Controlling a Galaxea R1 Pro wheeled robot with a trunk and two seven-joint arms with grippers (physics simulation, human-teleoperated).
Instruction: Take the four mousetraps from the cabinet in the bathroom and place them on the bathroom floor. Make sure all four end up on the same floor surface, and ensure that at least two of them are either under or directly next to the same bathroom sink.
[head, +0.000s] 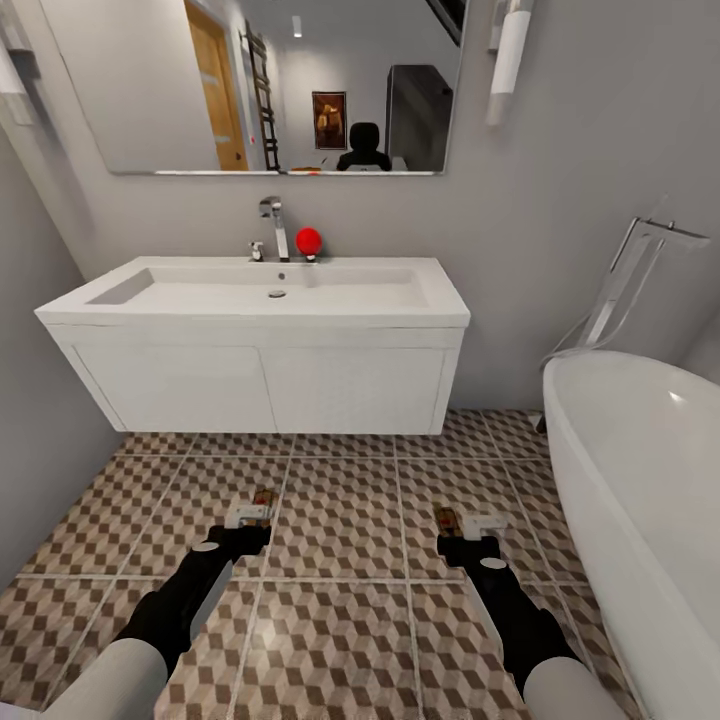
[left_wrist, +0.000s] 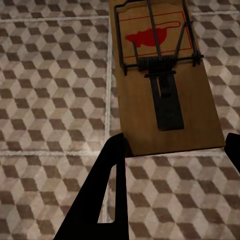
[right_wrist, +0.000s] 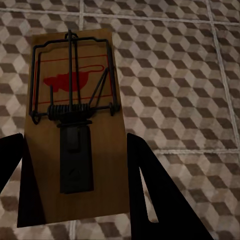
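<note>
Clamping one mousetrap (left_wrist: 165, 90) each (right_wrist: 75, 130), both grippers' fingers (left_wrist: 107, 200) (right_wrist: 155, 195) are partly cropped above the bathroom floor (head: 340, 520).

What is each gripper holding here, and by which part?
Each holds a mousetrap by the plain end of its board: left gripper on the left mousetrap, right gripper on the right mousetrap.
</note>
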